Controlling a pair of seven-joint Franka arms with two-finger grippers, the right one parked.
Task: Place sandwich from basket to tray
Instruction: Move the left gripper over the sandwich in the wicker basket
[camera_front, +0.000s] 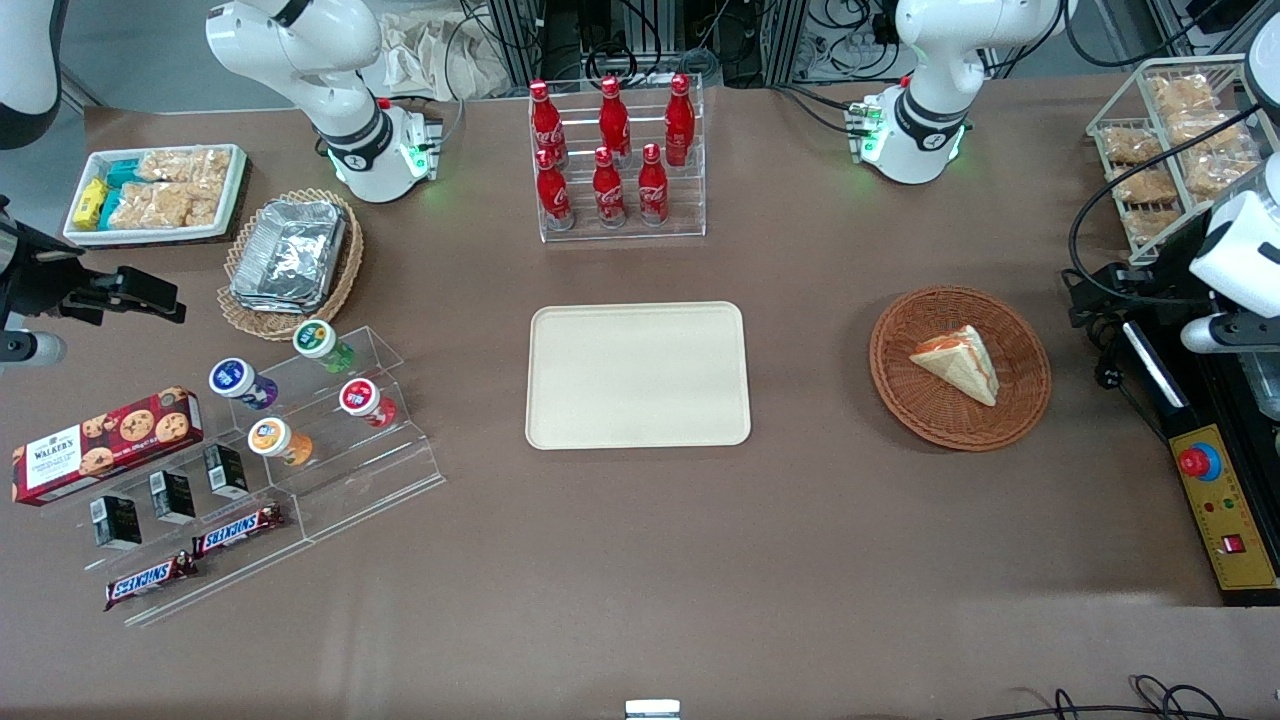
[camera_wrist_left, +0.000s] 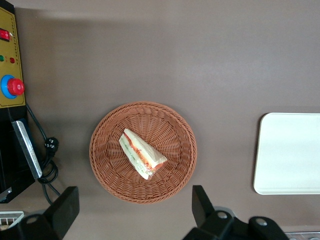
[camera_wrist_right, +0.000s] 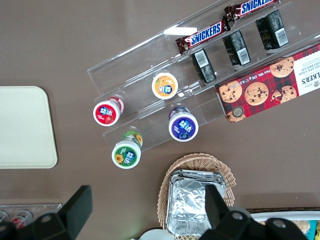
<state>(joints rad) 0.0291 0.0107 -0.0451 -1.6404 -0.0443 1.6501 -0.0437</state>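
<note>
The sandwich (camera_front: 958, 362) (camera_wrist_left: 142, 154), a pale bread wedge with red, orange and green filling, lies in the middle of the round reddish-brown wicker basket (camera_front: 900, 390) (camera_wrist_left: 110, 170). The cream rectangular tray (camera_front: 637, 375) (camera_wrist_left: 290, 152) lies flat on the table beside the basket, toward the parked arm's end, with nothing on it. My left gripper (camera_wrist_left: 132, 212) hangs high above the table near the basket's rim. It is open wide, with nothing between its black fingers (camera_wrist_left: 65, 210). In the front view the arm's white wrist (camera_front: 1235, 265) and black gripper show, at the working arm's end of the table.
A yellow control box with a red stop button (camera_front: 1215, 500) and black cables (camera_front: 1100, 300) lie beside the basket at the working arm's end. An acrylic rack of cola bottles (camera_front: 615, 150) stands farther from the front camera than the tray. A wire rack of snack packets (camera_front: 1180, 140) stands nearby.
</note>
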